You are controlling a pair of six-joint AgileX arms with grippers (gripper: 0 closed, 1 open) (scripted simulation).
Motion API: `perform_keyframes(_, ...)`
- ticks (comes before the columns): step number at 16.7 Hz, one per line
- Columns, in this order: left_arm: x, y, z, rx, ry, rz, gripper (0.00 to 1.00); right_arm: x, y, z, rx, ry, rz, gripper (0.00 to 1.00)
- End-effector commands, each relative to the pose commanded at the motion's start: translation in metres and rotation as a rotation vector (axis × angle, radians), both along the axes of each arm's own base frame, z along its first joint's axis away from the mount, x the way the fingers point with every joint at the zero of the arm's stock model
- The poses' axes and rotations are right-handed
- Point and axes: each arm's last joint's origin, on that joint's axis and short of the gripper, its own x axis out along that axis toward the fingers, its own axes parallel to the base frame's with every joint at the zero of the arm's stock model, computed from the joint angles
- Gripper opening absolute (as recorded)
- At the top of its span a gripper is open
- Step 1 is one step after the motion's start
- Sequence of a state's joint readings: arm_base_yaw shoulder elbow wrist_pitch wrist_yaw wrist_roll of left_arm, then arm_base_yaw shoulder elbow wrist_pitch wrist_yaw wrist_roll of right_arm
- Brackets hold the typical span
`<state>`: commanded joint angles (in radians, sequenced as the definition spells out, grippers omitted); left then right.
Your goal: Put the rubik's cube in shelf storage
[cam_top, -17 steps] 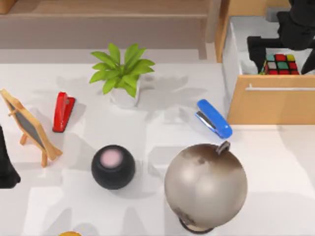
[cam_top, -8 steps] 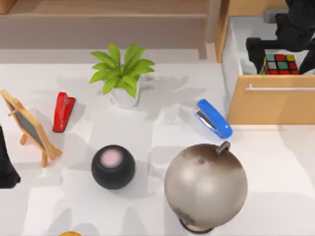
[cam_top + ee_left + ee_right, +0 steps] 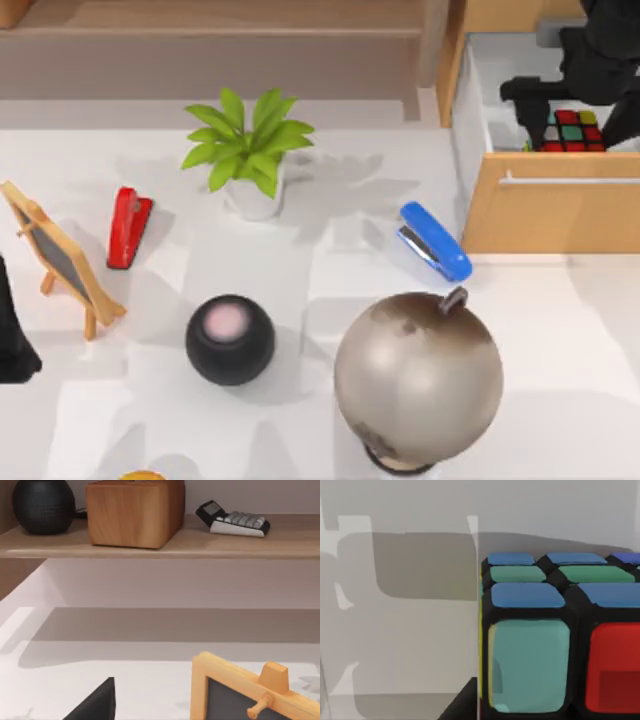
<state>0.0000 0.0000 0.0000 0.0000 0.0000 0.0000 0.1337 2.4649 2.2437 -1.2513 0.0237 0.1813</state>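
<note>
- Right gripper (image 3: 574,112) hanging over the open drawer (image 3: 550,215) at the far right of the table, set astride the rubik's cube (image 3: 572,132). Cannot tell whether clamped on the cube or merely around it.
- Rubik's cube sitting inside the drawer, close behind the front panel and its metal handle (image 3: 570,180). Seen close up in the right wrist view (image 3: 560,645), beside the pale drawer wall.
- Shelf storage (image 3: 220,60) along the far edge, left of the drawer cabinet, well apart from the cube. Judged: transfer not yet done.
- Risk 1: weak or off-centre hold, so the cube could twist or drop back on the lift.
- Risk 2: little room in the drawer, so a slanted lift could catch the cube on the front panel or side wall.
- Risk 3: on the way left, a low carry could clip the potted plant (image 3: 250,150), which stands just in front of the shelf.
- Risk 4: a release too near the shelf's front edge could let the cube roll out onto the table.
- Left gripper (image 3: 12,340) parked at the left edge, near the small chalkboard (image 3: 60,258). State cannot be told.
</note>
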Motion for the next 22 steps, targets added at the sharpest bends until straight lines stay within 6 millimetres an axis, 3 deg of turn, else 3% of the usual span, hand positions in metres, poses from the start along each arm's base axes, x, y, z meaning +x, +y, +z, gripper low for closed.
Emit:
perform_keyframes(3, 0.0, 0.0, 0.0, 0.0, 0.0, 0.0, 1.0, 0.0, 0.0, 0.0, 0.0, 0.0, 0.0, 0.02)
perform_keyframes(4, 0.0, 0.0, 0.0, 0.0, 0.0, 0.0, 1.0, 0.0, 0.0, 0.0, 0.0, 0.0, 0.0, 0.0)
perform_keyframes(14, 0.0, 0.0, 0.0, 0.0, 0.0, 0.0, 1.0, -0.002, 0.0, 0.001, 0.008, 0.003, 0.013, 0.0)
perform_keyframes(22, 0.0, 0.0, 0.0, 0.0, 0.0, 0.0, 1.0, -0.009, -0.01, 0.013, 0.115, -0.009, 0.201, 0.0)
